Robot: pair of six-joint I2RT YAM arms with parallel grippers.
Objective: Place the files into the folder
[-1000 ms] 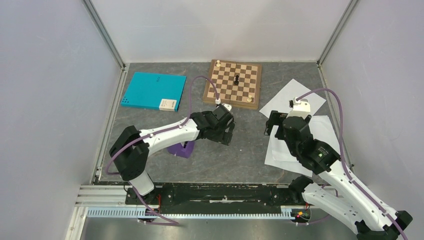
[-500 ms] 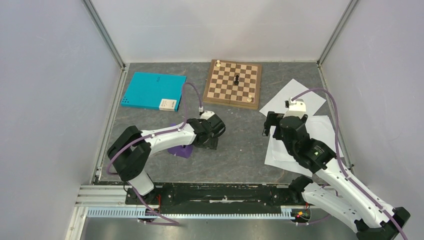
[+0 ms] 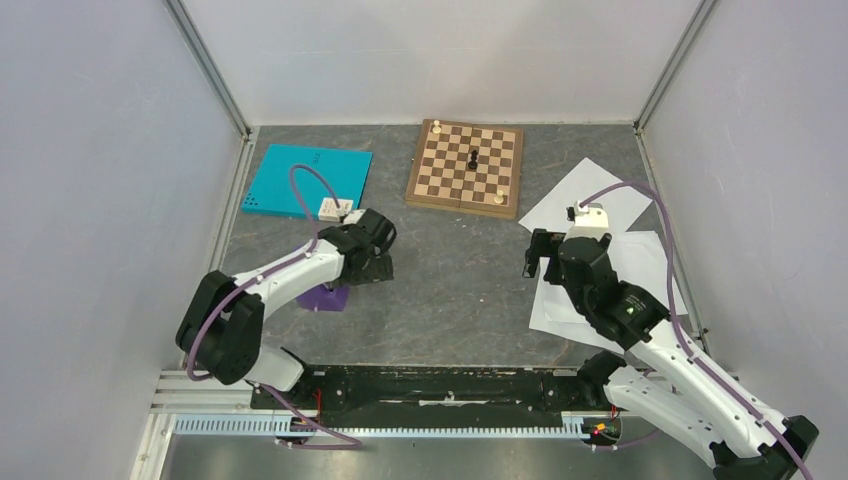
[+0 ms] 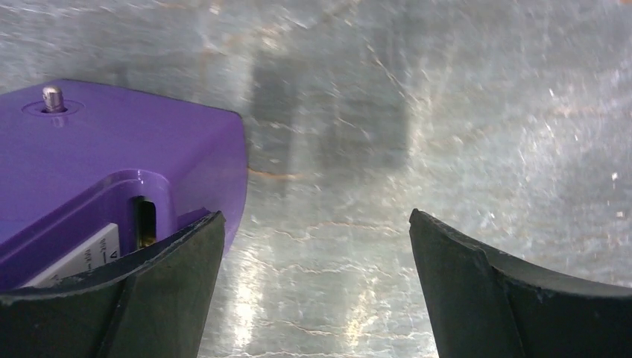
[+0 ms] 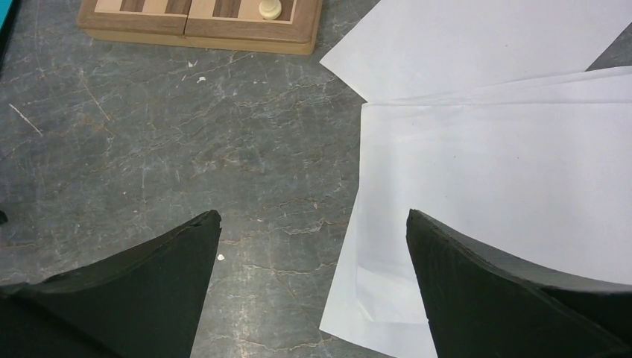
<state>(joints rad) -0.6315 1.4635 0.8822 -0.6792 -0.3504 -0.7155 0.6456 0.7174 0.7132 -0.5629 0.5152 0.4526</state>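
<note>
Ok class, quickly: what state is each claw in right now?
Left claw: open, holding nothing.
Right claw: open, holding nothing.

Grey table (image 3: 460,285): folder (image 3: 290,180), files (image 5: 507,164), chessboard (image 3: 445,177), metronome (image 4: 112,156).

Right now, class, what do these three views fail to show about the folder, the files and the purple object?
- folder, top view: closed, inside hidden; left arm covers its near right corner; label print too small.
- files, top view: right arm overlaps them, sheet count unclear; right wrist view crops them.
- purple object: mostly under the left arm from above; cropped in the left wrist view.
</note>
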